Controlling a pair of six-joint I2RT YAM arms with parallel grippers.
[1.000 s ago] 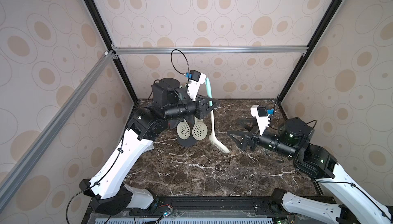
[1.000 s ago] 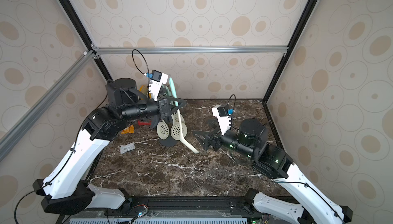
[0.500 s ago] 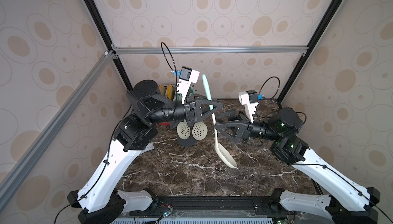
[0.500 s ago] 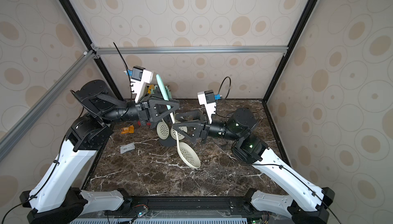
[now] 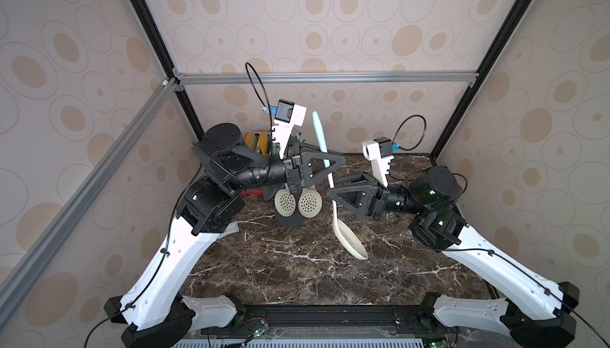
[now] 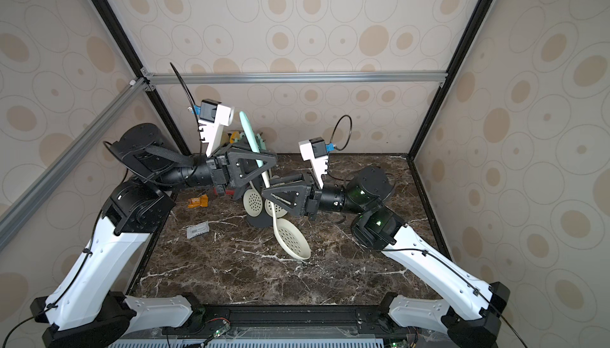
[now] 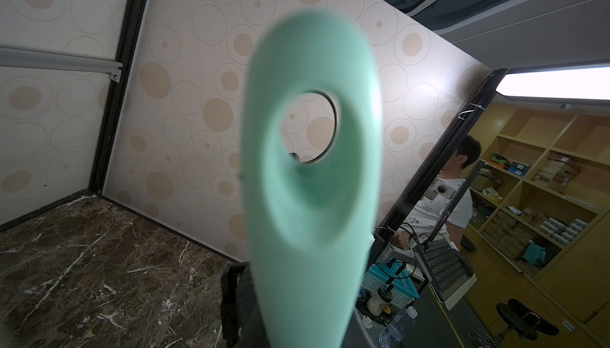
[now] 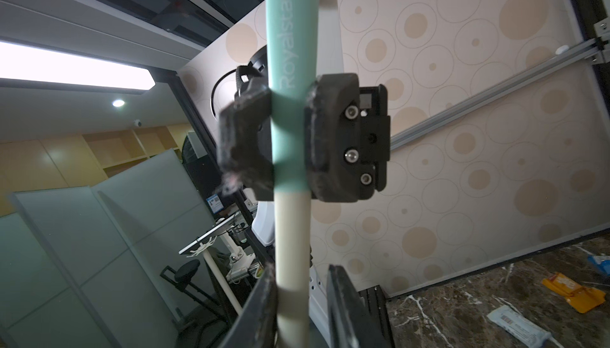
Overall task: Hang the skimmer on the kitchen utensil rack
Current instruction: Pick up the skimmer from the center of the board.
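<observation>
Clerk: Item one, location?
Keeper: Cream plastic skimmer (image 5: pixel 350 239), perforated oval bowl, mint-green sleeve on the upper handle. Held on end over the dark brown marble tabletop (image 5: pixel 297 273), green end uppermost, bowl lowest. It is near the dark grey kitchen utensil rack (image 5: pixel 290 222), on the right arm's side. Whether the bowl's rim clears the marble: cannot tell.
Clerk: Position against the fingers?
Keeper: The left gripper (image 5: pixel 328 164): black fingers (image 8: pixel 333 138) clamped on the green sleeve at its lower end, just above the join with the cream shaft. The right gripper (image 5: pixel 333 192): lower down, one finger each side of the cream shaft, set narrow. One pad (image 8: pixel 260 306) touches; a thin gap shows between the shaft and its mate. Not clamped.
Clerk: Item two?
Keeper: The kitchen utensil rack: round base only. Pole and hook crown are hidden behind the left gripper. Two cream perforated spoon heads (image 5: pixel 285 201) hang just above the base, their hooks out of sight.
Clerk: Entries by view?
Keeper: Bowl: both top views only. Left wrist view: the sleeve's tip (image 7: pixel 310 214) fills the frame, blurred, its hanging hole open onto the wall, the fingers mostly hidden behind it. Right wrist view: white lettering on the sleeve, both grips in one frame. In a top view, an orange packet (image 6: pixel 198 201) and a grey labelled sachet (image 6: pixel 197 230) lie on the marble beside the left arm; the right wrist view shows them too.
</observation>
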